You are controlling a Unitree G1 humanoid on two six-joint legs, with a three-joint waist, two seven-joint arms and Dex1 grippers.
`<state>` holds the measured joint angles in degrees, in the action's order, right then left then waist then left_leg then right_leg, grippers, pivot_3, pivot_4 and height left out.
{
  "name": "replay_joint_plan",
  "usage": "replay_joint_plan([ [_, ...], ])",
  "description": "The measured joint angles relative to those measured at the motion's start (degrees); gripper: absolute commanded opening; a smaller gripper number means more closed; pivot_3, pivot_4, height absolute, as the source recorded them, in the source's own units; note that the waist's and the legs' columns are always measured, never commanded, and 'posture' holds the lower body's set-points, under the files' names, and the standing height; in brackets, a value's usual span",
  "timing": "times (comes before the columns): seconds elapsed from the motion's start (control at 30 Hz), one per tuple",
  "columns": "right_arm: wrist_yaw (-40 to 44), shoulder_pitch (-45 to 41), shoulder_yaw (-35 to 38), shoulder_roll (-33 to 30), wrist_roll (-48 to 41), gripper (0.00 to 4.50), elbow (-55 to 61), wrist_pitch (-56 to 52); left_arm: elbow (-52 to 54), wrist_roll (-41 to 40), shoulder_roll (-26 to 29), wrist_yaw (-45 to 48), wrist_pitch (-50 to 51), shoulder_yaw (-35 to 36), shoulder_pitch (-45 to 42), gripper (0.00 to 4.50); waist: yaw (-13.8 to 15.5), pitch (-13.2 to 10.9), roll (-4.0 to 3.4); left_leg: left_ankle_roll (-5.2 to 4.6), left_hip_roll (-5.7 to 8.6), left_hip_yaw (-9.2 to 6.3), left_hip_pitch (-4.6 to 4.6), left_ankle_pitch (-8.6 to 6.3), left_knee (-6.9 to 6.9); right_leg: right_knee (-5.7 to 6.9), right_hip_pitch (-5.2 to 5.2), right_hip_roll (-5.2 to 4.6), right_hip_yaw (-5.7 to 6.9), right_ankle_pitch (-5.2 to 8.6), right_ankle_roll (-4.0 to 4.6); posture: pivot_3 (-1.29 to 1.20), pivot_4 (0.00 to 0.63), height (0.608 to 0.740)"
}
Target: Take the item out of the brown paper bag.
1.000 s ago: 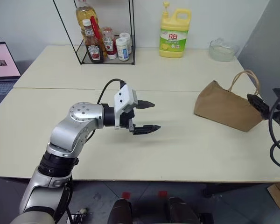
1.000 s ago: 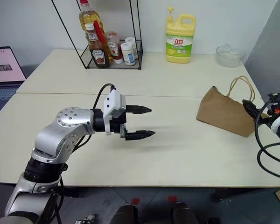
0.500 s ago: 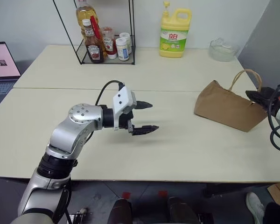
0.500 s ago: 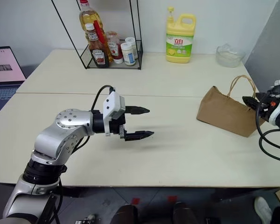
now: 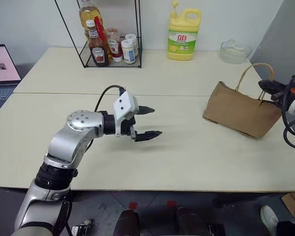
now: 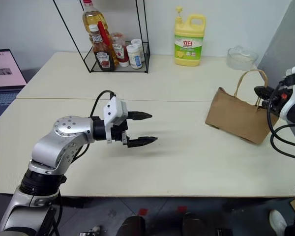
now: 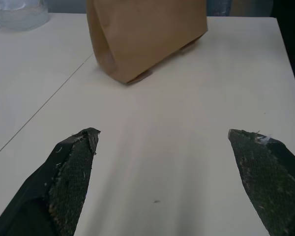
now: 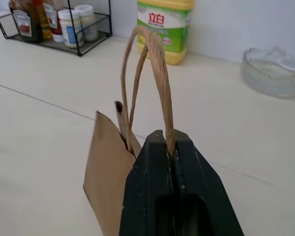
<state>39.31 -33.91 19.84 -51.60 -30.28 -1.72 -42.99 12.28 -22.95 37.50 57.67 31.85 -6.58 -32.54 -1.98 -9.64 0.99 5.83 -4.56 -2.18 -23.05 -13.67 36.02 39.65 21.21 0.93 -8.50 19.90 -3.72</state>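
Right gripper [image 8: 166, 142] is clamped on a handle [image 8: 160, 73] of the brown paper bag [image 5: 241, 110], the wrist view showing the pinch up close. Left gripper [image 5: 148, 122] hangs spread wide, well apart from the bag ahead.

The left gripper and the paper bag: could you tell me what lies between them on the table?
Nothing: from the left gripper to the bag the table is bare. The left wrist view shows it best, with plain tabletop running from the fingertips up to the bag.

Left gripper [image 5: 148, 122] hovers over the cream table [image 5: 196, 147] near centre, 2 fingers spread wide, holding nothing. Brown paper bag [image 5: 241, 113] stands at the table's right side, loop handles [image 5: 253, 78] raised. Right gripper [image 5: 266, 86] sits at the handles.
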Motion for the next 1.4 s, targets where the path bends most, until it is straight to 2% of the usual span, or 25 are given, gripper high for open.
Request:
replay_joint_plan([
  [0.37,6.92,-12.51,-10.24,0.18,5.09,0.05,-7.92,6.28,1.31,-0.80,3.04,-0.92,1.51,3.02,3.97,4.50,-0.07,-0.31,-0.14,0.00,-0.01,0.03,-0.14,0.00,0.00,0.02,0.20,-0.02,0.00,-0.01,0.01,0.00,0.150,0.740],
  [0.57,8.69,-18.09,-13.79,3.83,6.92,0.05,-9.59,8.84,2.82,-2.58,5.17,-2.13,3.90,7.33,7.53,4.50,-0.49,-0.74,-0.17,0.00,-0.02,0.02,-0.15,0.00,0.01,0.09,0.23,-0.02,0.01,-0.01,0.01,0.00,0.150,0.740],
  [0.8,10.58,-24.96,-18.00,10.62,8.90,0.05,-12.63,11.79,3.53,-4.51,7.58,-3.19,6.53,11.77,12.28,4.50,-1.27,-1.02,-0.14,0.01,-0.02,-0.02,-0.25,0.01,0.02,0.23,0.37,-0.05,0.10,-0.01,0.02,0.00,0.150,0.740],
  [1.23,8.77,-36.52,-24.81,31.89,15.51,0.05,-26.24,22.59,6.97,-6.37,10.30,-4.53,7.93,16.36,19.53,4.50,-1.83,-1.03,-0.13,0.07,-0.05,-0.07,-0.41,0.04,0.04,0.37,0.60,-0.06,0.22,-0.02,0.04,0.00,0.150,0.740],
  [1.4,7.34,-39.55,-25.93,37.45,17.86,0.05,-30.75,25.78,7.60,-6.56,10.88,-5.13,8.10,19.88,22.28,4.50,-1.99,-1.04,-0.13,0.18,-0.05,-0.16,-0.50,0.10,0.05,0.38,0.64,-0.08,0.33,-0.02,0.04,0.00,0.150,0.740],
])
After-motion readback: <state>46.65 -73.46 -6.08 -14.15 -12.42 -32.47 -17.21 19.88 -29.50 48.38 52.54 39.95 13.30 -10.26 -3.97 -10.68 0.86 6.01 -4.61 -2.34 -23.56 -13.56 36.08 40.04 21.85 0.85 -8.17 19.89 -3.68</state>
